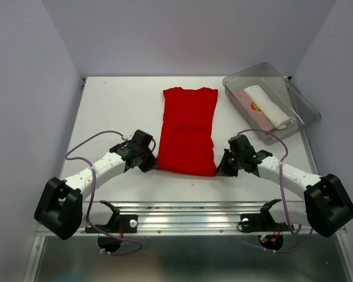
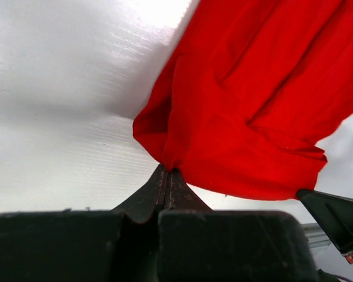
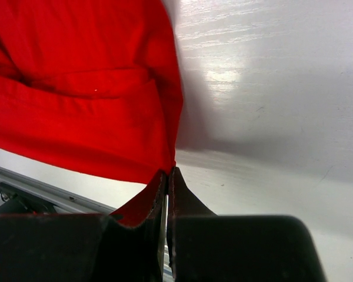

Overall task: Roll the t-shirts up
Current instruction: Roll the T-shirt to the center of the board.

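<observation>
Red t-shirt (image 1: 188, 129) flat on desk (image 1: 117, 106); left hand (image 1: 153, 165) and right hand (image 1: 221, 170), arms low and outstretched, each pinch a near hem corner.

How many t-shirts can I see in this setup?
3. A red t-shirt lies spread in the middle of the table; a white roll and a pale pink roll sit side by side in the clear bin at far right. More could be hidden beneath them.

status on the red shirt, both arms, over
Left gripper shut on red t-shirt, near-left corner. Right gripper shut on near-right corner. Shirt folded lengthwise, not yet rolled. Nothing in the way; clear bin with white roll, pink roll far right.
</observation>
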Robot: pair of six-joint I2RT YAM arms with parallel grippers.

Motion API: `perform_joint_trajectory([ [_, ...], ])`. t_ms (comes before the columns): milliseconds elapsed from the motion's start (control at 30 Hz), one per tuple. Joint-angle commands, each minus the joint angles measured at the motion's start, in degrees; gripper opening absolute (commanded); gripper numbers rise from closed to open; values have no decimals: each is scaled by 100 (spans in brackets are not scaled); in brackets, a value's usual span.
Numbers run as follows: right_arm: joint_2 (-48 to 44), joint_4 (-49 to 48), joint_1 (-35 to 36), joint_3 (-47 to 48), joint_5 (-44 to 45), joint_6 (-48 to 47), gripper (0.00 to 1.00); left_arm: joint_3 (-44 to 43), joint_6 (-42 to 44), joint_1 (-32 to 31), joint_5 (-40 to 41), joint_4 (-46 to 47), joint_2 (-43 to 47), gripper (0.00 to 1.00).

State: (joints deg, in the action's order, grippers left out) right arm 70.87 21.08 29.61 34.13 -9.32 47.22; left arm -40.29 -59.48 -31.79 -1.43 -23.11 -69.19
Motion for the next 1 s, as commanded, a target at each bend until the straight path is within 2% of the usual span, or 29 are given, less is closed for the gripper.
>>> perform_joint_trajectory([
  [0, -3, 318, -25, 217, 317, -46, 1, -260, 42, 33, 319, -361, -262, 0],
  [333, 41, 493, -25, 445, 633, -55, 1, -357, -28, 24, 442, -352, -201, 0],
  [667, -258, 432, -25, -20, 221, -29, 1, 197, 104, 24, 170, -237, -122, 0],
  [967, -320, 370, -25, -196, 194, 85, 1, 294, 95, 15, 170, -264, -68, 0],
])
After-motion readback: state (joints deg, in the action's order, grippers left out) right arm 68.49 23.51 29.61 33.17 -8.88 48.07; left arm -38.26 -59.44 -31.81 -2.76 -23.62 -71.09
